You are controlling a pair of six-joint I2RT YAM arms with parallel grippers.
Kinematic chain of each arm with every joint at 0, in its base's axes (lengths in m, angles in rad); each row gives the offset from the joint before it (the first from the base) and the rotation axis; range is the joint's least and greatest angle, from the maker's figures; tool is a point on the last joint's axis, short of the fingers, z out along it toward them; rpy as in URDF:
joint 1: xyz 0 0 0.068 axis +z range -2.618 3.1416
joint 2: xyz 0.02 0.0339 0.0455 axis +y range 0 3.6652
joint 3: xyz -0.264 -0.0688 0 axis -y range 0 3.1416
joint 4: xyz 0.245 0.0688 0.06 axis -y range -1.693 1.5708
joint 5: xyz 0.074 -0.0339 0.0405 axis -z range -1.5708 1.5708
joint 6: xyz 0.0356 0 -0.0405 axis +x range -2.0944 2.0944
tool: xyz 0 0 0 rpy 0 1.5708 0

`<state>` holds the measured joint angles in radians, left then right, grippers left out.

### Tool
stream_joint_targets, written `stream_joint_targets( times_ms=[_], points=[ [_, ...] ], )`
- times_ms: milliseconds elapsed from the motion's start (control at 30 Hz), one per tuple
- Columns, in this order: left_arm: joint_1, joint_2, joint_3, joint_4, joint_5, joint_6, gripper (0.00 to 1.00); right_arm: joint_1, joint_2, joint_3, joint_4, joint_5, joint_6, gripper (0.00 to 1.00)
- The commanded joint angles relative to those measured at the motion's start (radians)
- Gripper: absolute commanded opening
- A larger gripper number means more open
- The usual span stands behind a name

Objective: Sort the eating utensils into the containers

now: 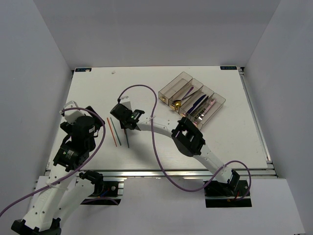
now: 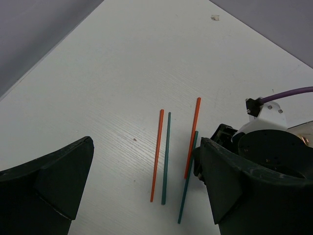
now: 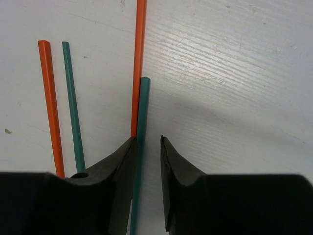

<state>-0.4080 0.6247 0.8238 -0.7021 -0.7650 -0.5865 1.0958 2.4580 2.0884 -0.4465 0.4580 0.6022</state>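
Four thin chopsticks lie on the white table: an orange (image 2: pixel 157 154) and green (image 2: pixel 166 156) pair, then an orange (image 3: pixel 139 58) and green (image 3: pixel 143 107) pair to their right. My right gripper (image 3: pixel 148 139) is low over the right pair. Its jaws are a narrow gap apart, with the green chopstick lying in that gap against the left finger. In the top view it sits at the chopsticks (image 1: pixel 126 129). My left gripper (image 2: pixel 146 147) is wide open and empty, above and left of the chopsticks. The smoky containers (image 1: pixel 172 82) stand at the back right and hold several utensils.
The right arm (image 1: pixel 188 137) stretches across the middle of the table, trailing a purple cable (image 1: pixel 154 142). A small white scrap (image 2: pixel 215 17) lies far back. Grey walls close in the left, right and back.
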Motion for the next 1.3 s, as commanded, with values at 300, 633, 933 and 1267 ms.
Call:
stream_joint_targets(
  times_ms=[300, 633, 933, 1267],
  points=[
    [0.001, -0.002, -0.011, 0.010, 0.009, 0.010, 0.98, 0.007, 0.041, 0.006, -0.001, -0.042, 0.019, 0.30],
    [0.001, -0.005, -0.011, 0.009, 0.006, 0.008, 0.98, 0.009, 0.071, 0.038, -0.085, -0.001, 0.016, 0.15],
    [0.001, -0.013, -0.012, 0.009, 0.007, 0.008, 0.98, -0.008, -0.089, -0.221, -0.103, 0.034, 0.054, 0.00],
    [0.001, -0.016, -0.025, 0.039, 0.064, 0.039, 0.98, -0.356, -0.614, -0.622, 0.407, -0.253, 0.143, 0.00]
  ],
)
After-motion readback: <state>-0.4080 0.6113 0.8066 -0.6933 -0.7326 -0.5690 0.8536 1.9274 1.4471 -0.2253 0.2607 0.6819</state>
